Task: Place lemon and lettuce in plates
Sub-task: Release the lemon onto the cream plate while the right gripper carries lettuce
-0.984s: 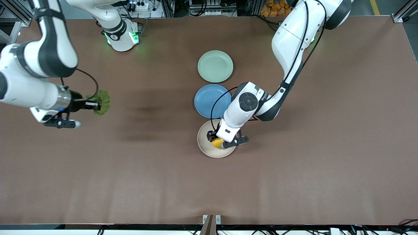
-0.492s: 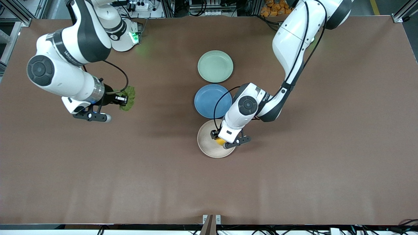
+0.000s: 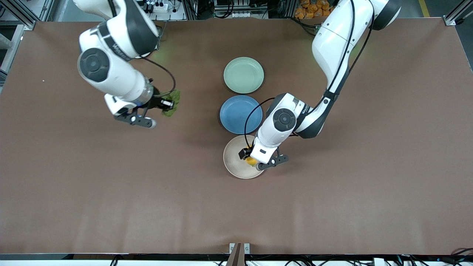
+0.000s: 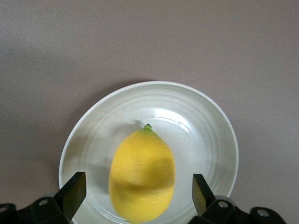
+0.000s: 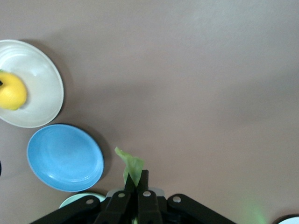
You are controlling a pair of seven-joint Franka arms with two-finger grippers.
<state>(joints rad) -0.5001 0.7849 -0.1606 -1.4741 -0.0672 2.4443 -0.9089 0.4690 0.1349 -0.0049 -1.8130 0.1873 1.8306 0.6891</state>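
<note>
Lemon [image 4: 142, 175] lies in my beige plate [image 4: 205, 123], its long axis running from between my left fingers [image 4: 74, 191] toward the plate's middle, green stem tip leading; those fingers stand spread wide on either side of it, touching neither flank. My left gripper [image 3: 248, 157] hangs low over that plate, the one nearest the front camera. From the front only a sliver of yellow peeks out under my wrist, whereas the left wrist view shows the whole fruit. Lettuce [image 3: 172, 103] is pinched in my right gripper [image 5: 136, 186], fingers closed on it, over bare table [image 3: 332, 207] toward the right arm's end; the leaf seems to stick out ahead of the fingertips, though little of it shows. Three plates stand in a row: one mint green plate [image 3: 243, 75] farthest from the front camera, one blue plate [image 3: 236, 114] between, one beige. One lemon, one lettuce leaf.
</note>
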